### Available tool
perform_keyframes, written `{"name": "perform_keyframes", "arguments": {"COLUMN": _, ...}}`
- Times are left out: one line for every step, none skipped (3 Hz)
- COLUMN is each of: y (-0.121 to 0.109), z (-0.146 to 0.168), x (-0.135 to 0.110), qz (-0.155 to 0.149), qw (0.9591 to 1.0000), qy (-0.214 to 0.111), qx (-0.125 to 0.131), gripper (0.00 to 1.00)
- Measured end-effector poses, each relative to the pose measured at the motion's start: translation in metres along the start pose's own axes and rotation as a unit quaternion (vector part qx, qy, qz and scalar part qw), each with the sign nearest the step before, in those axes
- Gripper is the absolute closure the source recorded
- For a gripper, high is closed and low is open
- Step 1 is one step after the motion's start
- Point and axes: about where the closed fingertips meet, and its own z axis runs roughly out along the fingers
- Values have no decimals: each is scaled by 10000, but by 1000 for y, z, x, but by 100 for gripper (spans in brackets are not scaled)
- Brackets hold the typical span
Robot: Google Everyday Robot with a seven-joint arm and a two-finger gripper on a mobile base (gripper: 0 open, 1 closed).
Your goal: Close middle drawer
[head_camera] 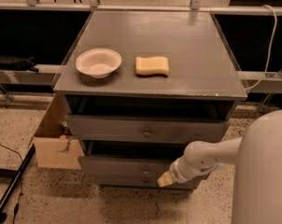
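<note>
Surface (192, 45): grey cabinet top, flat, carrying a bowl and a sponge.
Bowl (98, 62): white, upright, on the left part of the surface near its front edge.
Sponge (152, 65): yellow, lay flat just right of the bowl, not touching it.
Top drawer (113, 129): grey front with a dark round knob, a dark gap above it.
Cardboard box (52, 146): stood open on the floor against the cabinet's left side.
Cable (271, 36): white, hung down beyond the surface's right edge.
Pole (12, 183): dark, lay slanted at lower left.
Floor (52, 202): speckled.
Tool (165, 179): low at the cabinet front, right of centre.
</note>
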Motion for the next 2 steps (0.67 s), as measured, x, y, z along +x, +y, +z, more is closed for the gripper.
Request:
{"name": "perform_keyframes", "arguments": {"y": 0, "z": -1, "x": 0, "qz": -1, "qw": 10000, "qy": -5, "qx": 0, "gripper": 64}}
{"name": "perform_keyframes", "arguments": {"y": 0, "z": -1, "x": 0, "qz": -1, "qw": 10000, "qy": -5, "qx": 0, "gripper": 62}}
